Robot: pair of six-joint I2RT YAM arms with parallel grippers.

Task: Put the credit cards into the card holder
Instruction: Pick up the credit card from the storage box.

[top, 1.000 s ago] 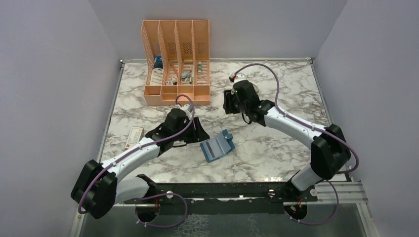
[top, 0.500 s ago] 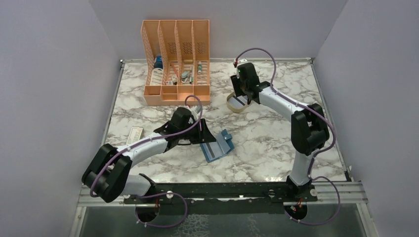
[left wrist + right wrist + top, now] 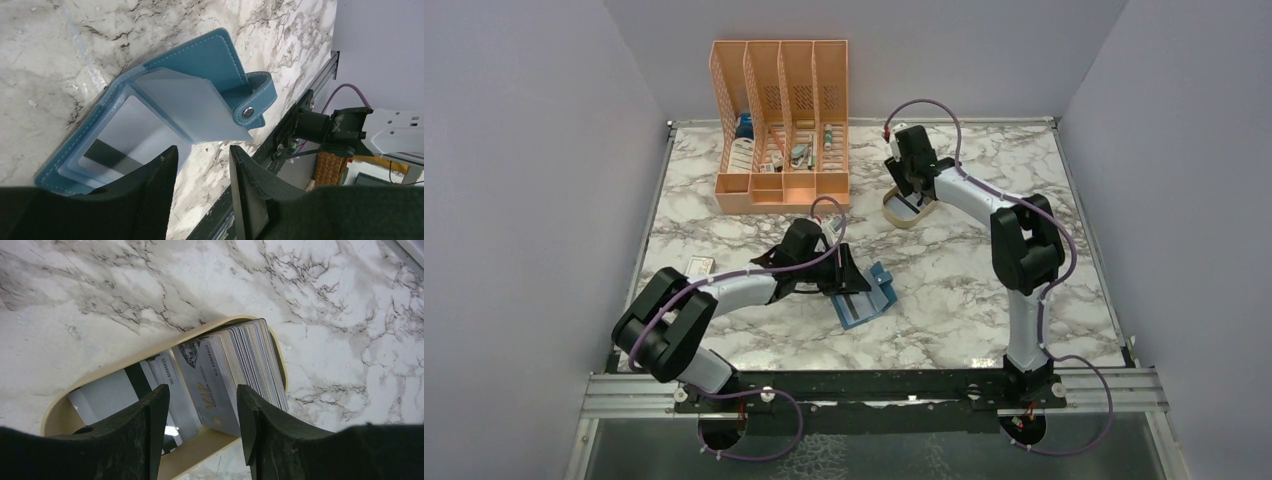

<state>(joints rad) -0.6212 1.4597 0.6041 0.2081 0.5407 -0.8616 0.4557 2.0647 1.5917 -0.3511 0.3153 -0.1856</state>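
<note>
Two pincers, both spread and empty. First the left gripper [image 3: 202, 150]: the small teal-blue folding leather wallet [image 3: 200, 60] lies open just past its fingertips, slots up, I'd guess so it can be pinned flat. Then the right gripper [image 3: 202, 390] hovers right over the thin plastic credit cards [image 3: 235, 365], which stand on edge in a beige oval tray [image 3: 55, 415], so it looks lined up to pinch one.

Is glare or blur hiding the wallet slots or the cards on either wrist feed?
Left wrist: card holder sharp, its clear slot shows a card's dark band, no washout; left end effector soft. Right wrist: credit cards crisp, VIP print legible; right end effector blurred. Top external: even light, faint shadows.
</note>
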